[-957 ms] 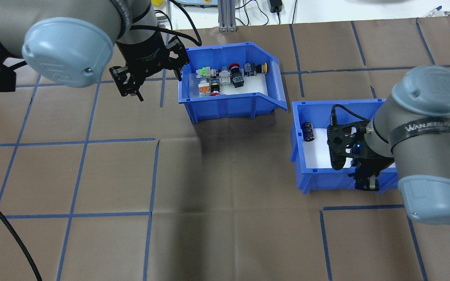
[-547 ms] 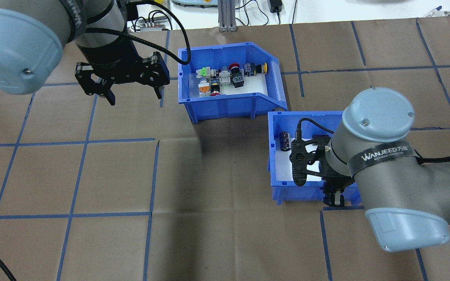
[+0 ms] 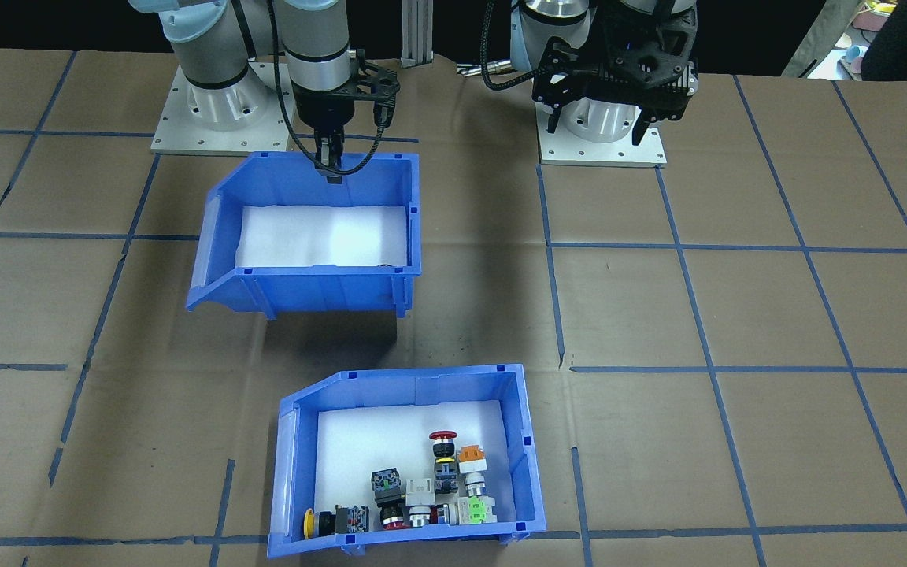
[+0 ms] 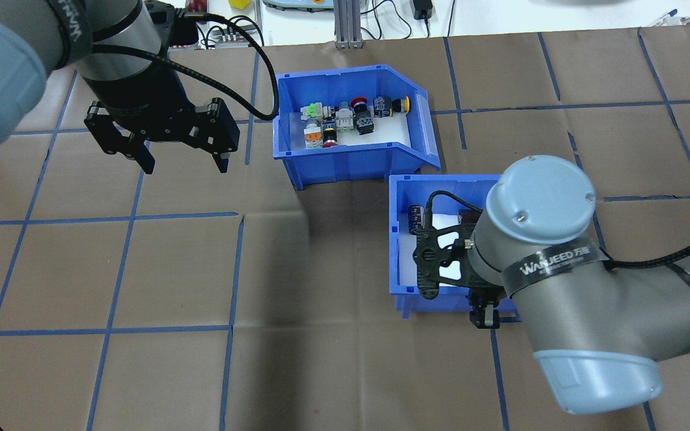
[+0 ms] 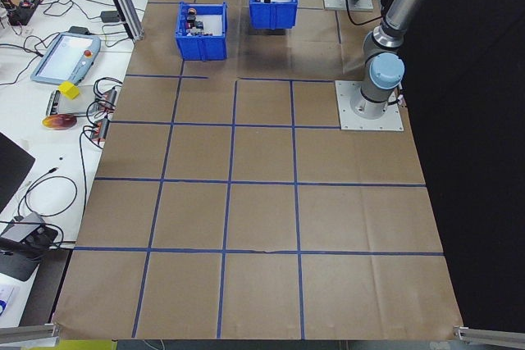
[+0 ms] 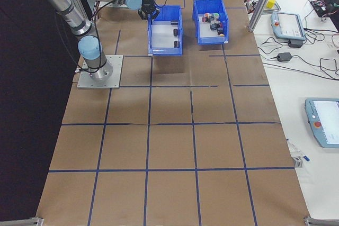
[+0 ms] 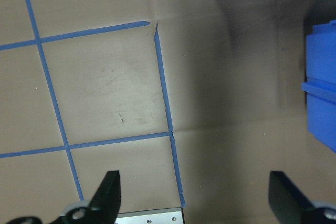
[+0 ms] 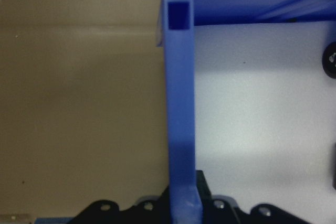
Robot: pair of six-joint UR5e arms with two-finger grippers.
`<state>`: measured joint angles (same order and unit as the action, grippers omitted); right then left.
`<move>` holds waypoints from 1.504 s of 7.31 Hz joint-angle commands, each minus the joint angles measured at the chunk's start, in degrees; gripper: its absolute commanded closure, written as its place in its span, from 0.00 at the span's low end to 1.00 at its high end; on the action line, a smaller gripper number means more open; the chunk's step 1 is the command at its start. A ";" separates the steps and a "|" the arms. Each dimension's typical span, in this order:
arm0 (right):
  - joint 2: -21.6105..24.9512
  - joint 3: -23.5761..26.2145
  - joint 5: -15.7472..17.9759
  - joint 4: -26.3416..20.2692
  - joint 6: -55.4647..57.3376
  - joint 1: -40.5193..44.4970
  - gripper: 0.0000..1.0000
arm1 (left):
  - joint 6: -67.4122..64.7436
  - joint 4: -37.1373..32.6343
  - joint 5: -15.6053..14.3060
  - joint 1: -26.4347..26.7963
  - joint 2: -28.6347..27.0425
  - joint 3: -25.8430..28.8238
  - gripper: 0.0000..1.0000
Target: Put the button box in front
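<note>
Capacitor bin (image 4: 402, 239) shifted leftward with right gripper (image 4: 484, 316) clenched on its wall | left gripper (image 4: 181, 157) released, now farther from button box (image 4: 351, 158) | box near surface's far edge

Bright even light, soft shadows, blurred wrist close-ups

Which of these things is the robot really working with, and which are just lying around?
Part of the job:
- button box
- right gripper, shut on the capacitor bin
- left gripper, open

Just lying about:
- tablet
- cables
</note>
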<state>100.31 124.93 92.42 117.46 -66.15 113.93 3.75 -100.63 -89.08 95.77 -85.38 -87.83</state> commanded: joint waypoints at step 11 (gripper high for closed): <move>-2.43 -0.65 0.75 7.53 10.26 5.09 0.00 | 3.55 0.61 0.58 -4.45 3.99 -3.58 0.01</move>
<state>94.73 124.46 93.12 126.30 -55.70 121.00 7.33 -99.95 -88.46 91.34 -81.44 -91.36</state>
